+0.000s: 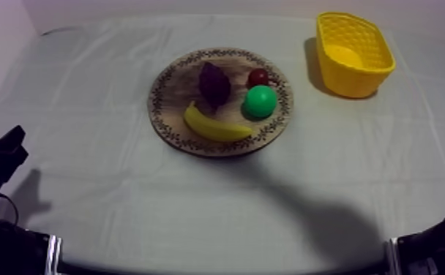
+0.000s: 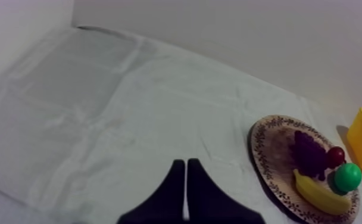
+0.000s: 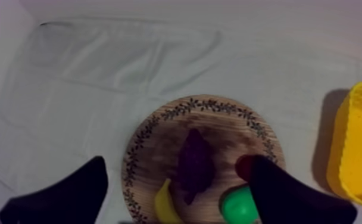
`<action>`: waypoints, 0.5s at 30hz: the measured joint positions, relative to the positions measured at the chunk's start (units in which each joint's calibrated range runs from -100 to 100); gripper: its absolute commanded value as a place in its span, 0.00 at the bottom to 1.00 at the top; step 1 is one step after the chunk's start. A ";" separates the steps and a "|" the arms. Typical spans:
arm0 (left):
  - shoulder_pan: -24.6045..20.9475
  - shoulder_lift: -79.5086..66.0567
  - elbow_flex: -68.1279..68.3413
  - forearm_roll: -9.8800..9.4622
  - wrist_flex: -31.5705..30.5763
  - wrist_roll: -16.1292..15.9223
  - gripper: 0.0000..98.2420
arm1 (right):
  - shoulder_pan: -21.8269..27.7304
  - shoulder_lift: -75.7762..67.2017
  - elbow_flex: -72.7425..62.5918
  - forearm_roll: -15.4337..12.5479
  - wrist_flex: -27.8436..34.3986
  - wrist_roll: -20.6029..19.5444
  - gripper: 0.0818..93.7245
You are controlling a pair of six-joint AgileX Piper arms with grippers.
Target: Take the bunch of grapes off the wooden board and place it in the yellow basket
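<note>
Lining up on bunch of grapes [image 1: 214,84], centre of wooden board [image 1: 178,91], just beside banana [image 1: 214,129]. Right gripper [image 3: 174,162] open, aimed at grapes: descend straight, pinch narrow middle, clear banana. Left gripper [image 2: 185,173] closed, idle. Yellow basket [image 1: 350,80] well apart, right side of surface.

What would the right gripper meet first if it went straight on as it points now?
Likely the bunch of grapes on the wooden board, centred between the open jaws of the right gripper; depth is unclear.

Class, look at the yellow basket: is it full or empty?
Empty: inside the yellow basket the top view shows bare yellow weave; the bunch of grapes lies on the wooden board.
</note>
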 measured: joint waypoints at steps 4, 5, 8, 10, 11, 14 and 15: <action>0.00 0.00 0.00 0.00 0.00 0.00 0.00 | -0.04 0.42 1.18 0.00 -0.08 -0.15 0.92; 0.00 0.00 0.00 0.00 0.00 0.00 0.00 | -0.09 0.63 1.55 0.07 -0.27 -0.22 0.92; 0.00 0.00 0.00 0.00 0.00 0.00 0.00 | -0.09 1.38 2.96 0.07 -1.40 -0.49 0.92; 0.00 0.00 0.00 0.00 0.00 0.00 0.00 | -0.04 1.99 4.02 0.01 -2.24 -0.73 0.91; 0.00 0.00 0.00 0.00 0.00 0.00 0.00 | 0.04 2.42 4.56 0.01 -2.88 -0.88 0.91; 0.00 0.00 0.00 0.00 0.00 0.00 0.00 | 0.32 3.96 5.72 -0.43 -4.08 -1.10 0.91; 0.00 0.00 0.00 0.00 0.00 0.00 0.00 | 0.36 4.74 5.90 -0.50 -4.28 -1.13 0.91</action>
